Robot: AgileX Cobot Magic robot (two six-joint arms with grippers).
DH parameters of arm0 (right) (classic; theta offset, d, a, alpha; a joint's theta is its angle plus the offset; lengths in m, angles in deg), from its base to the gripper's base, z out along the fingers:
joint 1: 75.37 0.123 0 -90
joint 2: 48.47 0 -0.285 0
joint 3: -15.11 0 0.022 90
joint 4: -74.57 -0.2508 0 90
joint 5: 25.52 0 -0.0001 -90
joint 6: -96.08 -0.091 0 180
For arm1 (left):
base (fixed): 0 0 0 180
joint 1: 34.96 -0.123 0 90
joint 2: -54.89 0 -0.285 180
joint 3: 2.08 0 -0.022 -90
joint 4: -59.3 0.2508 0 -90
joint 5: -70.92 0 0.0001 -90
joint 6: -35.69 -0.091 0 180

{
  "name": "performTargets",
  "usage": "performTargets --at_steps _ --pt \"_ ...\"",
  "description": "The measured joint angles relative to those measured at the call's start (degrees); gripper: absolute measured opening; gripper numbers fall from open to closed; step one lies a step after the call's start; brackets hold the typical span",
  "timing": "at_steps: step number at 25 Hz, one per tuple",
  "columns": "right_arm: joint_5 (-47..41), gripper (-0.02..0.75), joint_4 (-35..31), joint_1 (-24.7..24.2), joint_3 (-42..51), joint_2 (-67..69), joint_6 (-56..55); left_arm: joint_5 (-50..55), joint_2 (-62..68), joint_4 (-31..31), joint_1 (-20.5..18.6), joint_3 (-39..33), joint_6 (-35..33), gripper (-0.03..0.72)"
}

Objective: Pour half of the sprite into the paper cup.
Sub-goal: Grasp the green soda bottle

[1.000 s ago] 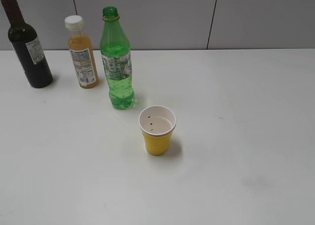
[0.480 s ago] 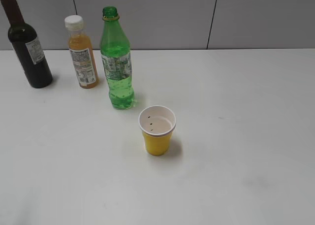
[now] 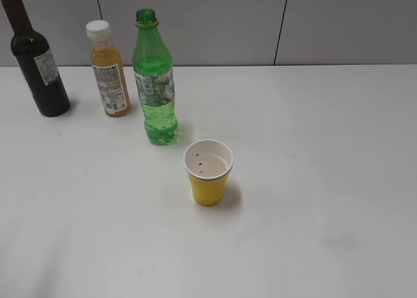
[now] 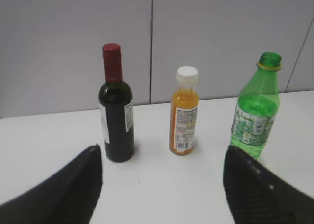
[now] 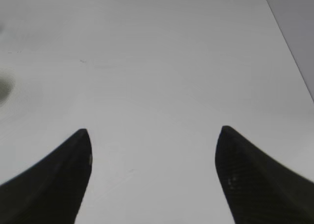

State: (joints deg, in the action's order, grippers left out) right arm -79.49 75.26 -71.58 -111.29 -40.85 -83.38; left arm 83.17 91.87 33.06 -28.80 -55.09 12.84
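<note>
The sprite (image 3: 154, 83) is a tall green bottle with a green cap on, standing upright left of centre on the white table. It also shows at the right of the left wrist view (image 4: 255, 116). The paper cup (image 3: 208, 173), yellow outside and white inside, stands upright just in front and to the right of it. My left gripper (image 4: 162, 153) is open and empty, high over the table and well in front of the bottles. My right gripper (image 5: 153, 132) is open and empty over bare table. Neither gripper shows in the exterior view.
An orange juice bottle (image 3: 108, 71) with a white cap and a dark wine bottle (image 3: 36, 60) stand left of the sprite near the grey wall; both show in the left wrist view, juice (image 4: 184, 113) and wine (image 4: 116, 109). The table's right edge (image 5: 289, 42) shows in the right wrist view.
</note>
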Motion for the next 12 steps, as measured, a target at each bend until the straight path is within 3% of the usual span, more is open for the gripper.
performTargets --at_steps 6,12 --pt "0.0 0.591 0.0 0.0 0.0 0.0 0.0 -13.69 9.51 3.68 10.76 -2.42 -0.06 0.587" --pt "0.0 0.592 0.0 0.0 0.0 0.0 0.0 -28.31 21.8 6.65 16.23 -2.63 0.4 0.587"
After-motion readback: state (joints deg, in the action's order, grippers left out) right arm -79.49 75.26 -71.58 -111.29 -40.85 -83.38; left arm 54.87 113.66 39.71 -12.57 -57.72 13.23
